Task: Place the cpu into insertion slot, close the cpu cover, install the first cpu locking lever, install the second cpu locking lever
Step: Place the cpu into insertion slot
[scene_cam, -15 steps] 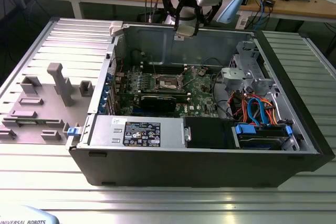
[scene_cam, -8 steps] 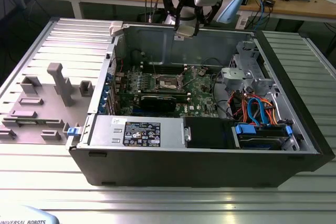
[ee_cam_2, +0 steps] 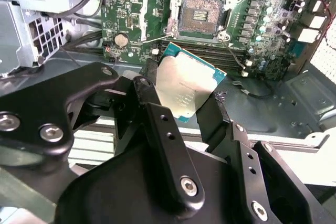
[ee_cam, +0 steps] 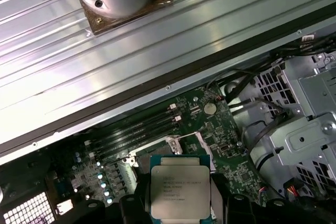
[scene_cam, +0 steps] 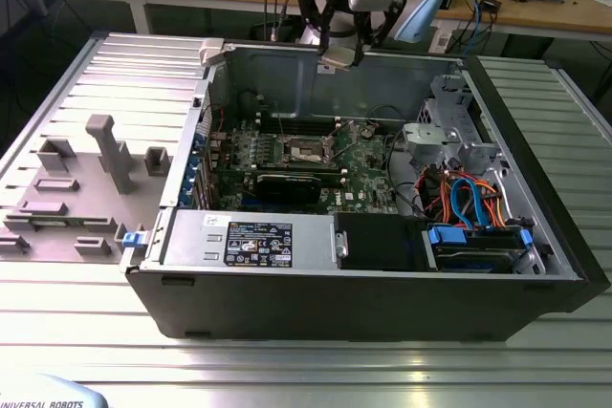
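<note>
My gripper (scene_cam: 340, 53) hangs over the far wall of the open computer case (scene_cam: 382, 64), shut on the cpu (scene_cam: 335, 61). In both wrist views the cpu (ee_cam_2: 186, 87) (ee_cam: 180, 192) is a flat silver square with a teal edge, pinched on two sides by the black fingers (ee_cam_2: 152, 85). The insertion slot (scene_cam: 306, 148) (ee_cam_2: 202, 17) lies bare on the green motherboard, dark-centred, well below and apart from the chip. The cpu cover (ee_cam_2: 156, 19) stands swung up beside the slot. The held chip hides part of the slot (ee_cam: 195, 141) in the first wrist view.
A black graphics card (scene_cam: 287, 183) lies just in front of the socket, with memory slots (scene_cam: 301, 123) behind it. The power supply (scene_cam: 249, 236) and a drive bay with blue and orange cables (scene_cam: 469, 198) fill the near side. Grey fixture blocks (scene_cam: 105, 155) stand at the exterior view's left.
</note>
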`<state>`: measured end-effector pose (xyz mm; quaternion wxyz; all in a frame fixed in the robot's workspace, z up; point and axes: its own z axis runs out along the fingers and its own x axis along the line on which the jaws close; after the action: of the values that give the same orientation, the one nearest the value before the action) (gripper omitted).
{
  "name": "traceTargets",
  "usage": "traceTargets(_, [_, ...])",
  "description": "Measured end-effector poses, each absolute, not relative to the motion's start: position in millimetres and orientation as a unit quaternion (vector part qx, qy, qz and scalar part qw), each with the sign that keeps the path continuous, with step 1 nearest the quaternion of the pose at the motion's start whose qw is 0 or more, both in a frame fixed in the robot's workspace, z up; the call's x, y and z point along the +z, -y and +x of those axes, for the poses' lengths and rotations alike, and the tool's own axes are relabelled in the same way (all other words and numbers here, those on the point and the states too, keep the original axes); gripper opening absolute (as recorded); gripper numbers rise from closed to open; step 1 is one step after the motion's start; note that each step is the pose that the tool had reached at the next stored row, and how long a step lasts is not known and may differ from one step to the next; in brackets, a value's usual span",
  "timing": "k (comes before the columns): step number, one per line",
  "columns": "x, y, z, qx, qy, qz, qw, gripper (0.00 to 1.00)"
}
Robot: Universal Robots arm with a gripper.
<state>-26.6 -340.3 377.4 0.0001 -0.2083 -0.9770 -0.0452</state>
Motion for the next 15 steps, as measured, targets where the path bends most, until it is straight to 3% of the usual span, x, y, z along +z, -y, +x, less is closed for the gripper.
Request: traceTargets(15, [377.0,340.3,-26.6,-0.045,0.967,-0.252,-0.002,0.54])
